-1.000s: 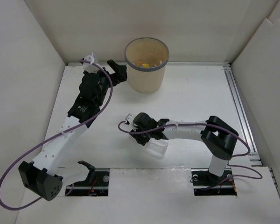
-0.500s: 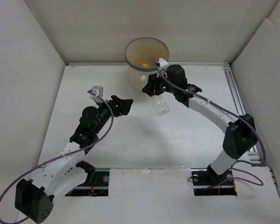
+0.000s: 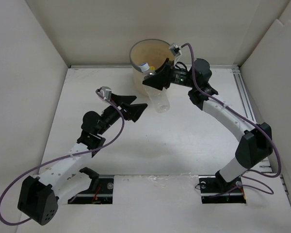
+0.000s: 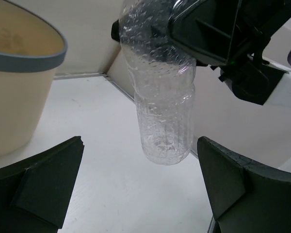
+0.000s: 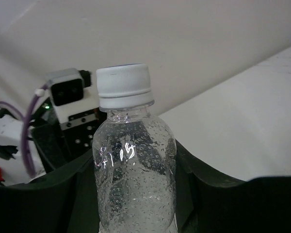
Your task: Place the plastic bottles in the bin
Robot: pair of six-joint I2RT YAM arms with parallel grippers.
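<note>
A large clear unlabelled plastic bottle (image 3: 159, 97) with a white cap (image 5: 123, 85) hangs in the air, held at its upper body, with my right gripper (image 3: 157, 80) shut on it. Its cap sits at the front rim of the beige bin (image 3: 136, 51), and its base points down toward the table. In the right wrist view the bottle (image 5: 133, 170) fills the space between the dark fingers. My left gripper (image 3: 135, 108) stands open just left of and below the bottle (image 4: 165, 107), touching nothing. The left wrist view shows the bin's wall (image 4: 14, 97) at the left.
White walls enclose the table on three sides. A metal rail (image 3: 250, 111) runs along the right edge. The left arm's purple cable (image 3: 63, 160) loops over the near left of the table.
My right arm has carried the bottle from the middle of the table up to the bin's front rim. My left arm has drawn back from the bin toward the middle, still open.
</note>
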